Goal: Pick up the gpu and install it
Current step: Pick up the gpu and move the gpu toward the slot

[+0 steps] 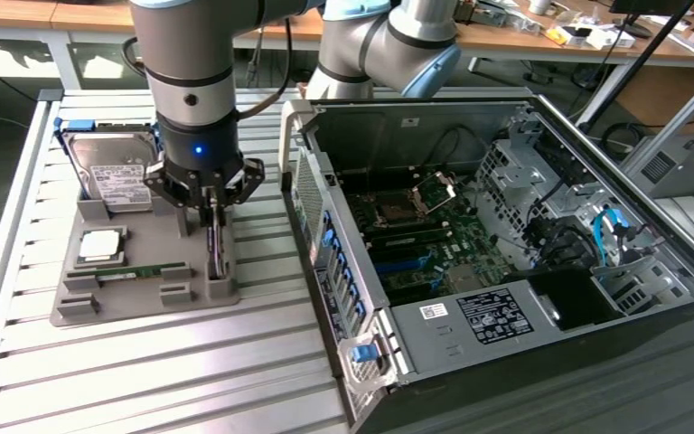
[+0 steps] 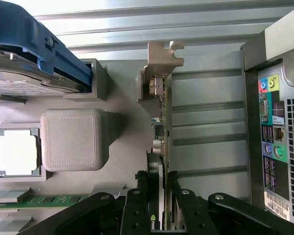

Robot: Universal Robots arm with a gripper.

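The gpu [image 1: 214,251] stands on its long edge in a slot of the grey holder tray [image 1: 118,307], at the tray's side nearest the computer case. In the wrist view the gpu [image 2: 162,122] is a thin card with a silver end bracket [image 2: 162,56] at its far end. My gripper [image 1: 211,215] reaches straight down onto the card's top edge. The black fingers [image 2: 139,196] sit one on each side of the card and press against it, so my gripper [image 2: 158,191] is shut on the gpu. The card's lower edge rests in the tray [image 2: 122,98].
The tray also holds a hard drive [image 1: 112,172] with a blue rail, a CPU [image 1: 100,244] and a green RAM stick [image 1: 130,271]. The open computer case [image 1: 480,253], its motherboard [image 1: 426,244] exposed, lies at the exterior view's right. Its rear ports [image 2: 272,132] face the tray.
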